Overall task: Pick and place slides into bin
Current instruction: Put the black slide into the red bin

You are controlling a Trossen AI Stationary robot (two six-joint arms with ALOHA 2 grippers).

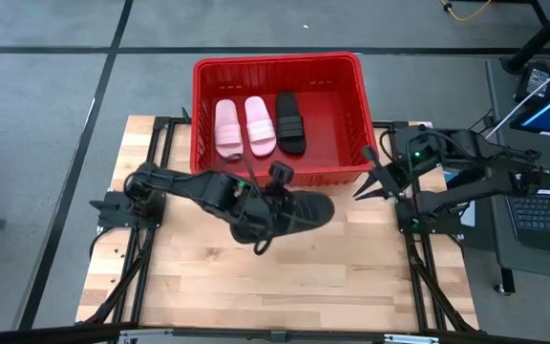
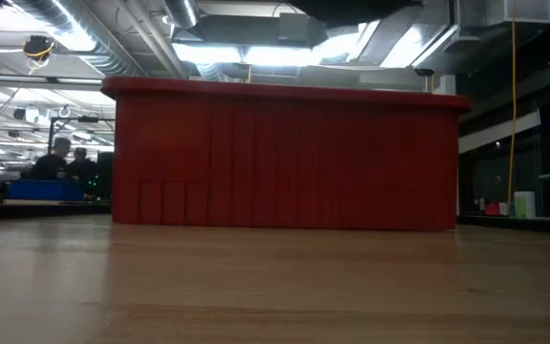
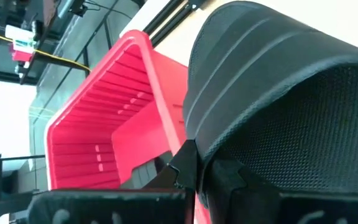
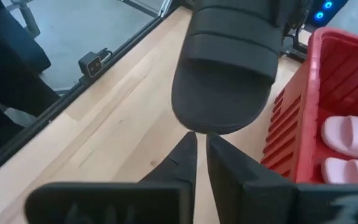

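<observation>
The red bin point(image 1: 275, 65) stands at the table's far middle. On its floor lie two pale pink slides point(image 1: 244, 126) and a black slide point(image 1: 291, 122), side by side. A second black slide point(image 1: 306, 210) hangs above the table just in front of the bin's near wall, with my left gripper point(image 3: 207, 171) shut on it. The right wrist view shows this slide point(image 4: 225, 68) strap up, heel toward my right gripper. My right gripper point(image 4: 201, 140) hovers by the bin's near right corner, its fingers a narrow gap apart with nothing between them. My left gripper holds the black slide by the edge of its ribbed strap, pinched between its two fingers. The fingers come from the table's left, slanting down. The slide itself hides the exact place. The slide is lifted clear of the table, roughly level.
Bare wooden table top point(image 1: 285, 277) stretches in front of the bin. A screen and keyboard point(image 1: 547, 205) sit off the table's right edge. In the low view the bin's near wall point(image 2: 285, 158) fills the middle, and people point(image 2: 65, 162) sit far behind on the left.
</observation>
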